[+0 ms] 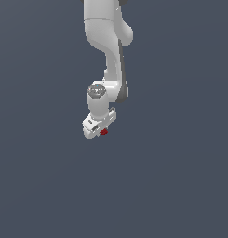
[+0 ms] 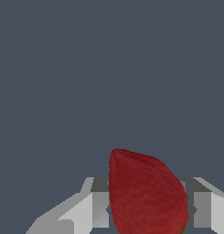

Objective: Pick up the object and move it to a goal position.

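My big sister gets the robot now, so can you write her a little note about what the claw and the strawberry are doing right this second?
Gripper: shut on the strawberry, one finger on each side of it.
Strawberry: dark red, sitting between the fingers; in the exterior view only a small red bit shows under the white gripper.
Done: the strawberry looks grasped.
Left: carry it to the goal spot. No goal marker shows in either view, and I cannot tell whether it is lifted off the ground yet.
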Available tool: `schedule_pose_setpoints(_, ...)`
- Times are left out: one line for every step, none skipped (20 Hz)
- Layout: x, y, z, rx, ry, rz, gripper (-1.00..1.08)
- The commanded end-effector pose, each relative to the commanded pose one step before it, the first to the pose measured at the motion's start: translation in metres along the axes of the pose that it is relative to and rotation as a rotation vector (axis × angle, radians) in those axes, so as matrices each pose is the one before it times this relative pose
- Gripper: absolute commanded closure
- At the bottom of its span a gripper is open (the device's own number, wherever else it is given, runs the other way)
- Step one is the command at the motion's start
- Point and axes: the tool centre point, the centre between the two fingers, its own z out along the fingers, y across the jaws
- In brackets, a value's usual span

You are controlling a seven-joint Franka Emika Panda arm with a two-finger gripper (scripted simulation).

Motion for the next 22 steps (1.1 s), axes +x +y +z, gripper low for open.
schedule_pose_setpoints(0.00461,-0.00157,-0.00807,-0.00108,0.00091,-0.00063,1.08)
schedule_pose_setpoints(0.00234,-0.00101,-0.00433,0.0,0.0,0.0,1.08)
schedule_pose_setpoints(0.00265,-0.00114,-0.00489,0.0,0.0,0.0,1.08)
schedule_pose_setpoints(0.00294,-0.00126,-0.00544,0.0,0.0,0.0,1.08)
schedule_pose_setpoints(0.00323,-0.00138,-0.00597,0.0,0.0,0.0,1.08)
schedule_pose_setpoints(0.00351,-0.0015,-0.00649,0.0,0.0,0.0,1.08)
schedule_pose_setpoints(0.00378,-0.00161,-0.00699,0.0,0.0,0.0,1.08)
schedule_pose_setpoints(0.00405,-0.00172,-0.00748,0.0,0.0,0.0,1.08)
schedule_pose_setpoints(0.00456,-0.00203,-0.00793,-0.00024,-0.00038,-0.00053,1.08)
schedule_pose_setpoints(0.00456,-0.00192,-0.00843,0.0,0.0,0.0,1.08)
schedule_pose_setpoints(0.00481,-0.00202,-0.0089,0.0,0.0,0.0,1.08)
schedule_pose_setpoints(0.00506,-0.00212,-0.00935,0.0,0.0,0.0,1.08)
schedule_pose_setpoints(0.00529,-0.0022,-0.00977,0.0,0.0,0.0,1.08)
schedule_pose_setpoints(0.00547,-0.00227,-0.01009,0.0,0.0,0.0,1.08)
schedule_pose_setpoints(0.00559,-0.00231,-0.01032,0.0,0.0,0.0,1.08)
schedule_pose_setpoints(0.00566,-0.00232,-0.01042,0.0,0.0,0.0,1.08)
schedule_pose_setpoints(0.00592,-0.00253,-0.0102,0.00003,-0.00036,-0.00059,1.08)
schedule_pose_setpoints(0.0056,-0.00227,-0.01028,0.0,0.0,0.0,1.08)
schedule_pose_setpoints(0.00557,-0.00224,-0.01021,0.0,0.0,0.0,1.08)
schedule_pose_setpoints(0.00555,-0.00222,-0.01015,0.0,0.0,0.0,1.08)
schedule_pose_setpoints(0.00553,-0.00219,-0.01009,0.0,0.0,0.0,1.08)
schedule_pose_setpoints(0.00551,-0.00217,-0.01004,0.0,0.0,0.0,1.08)
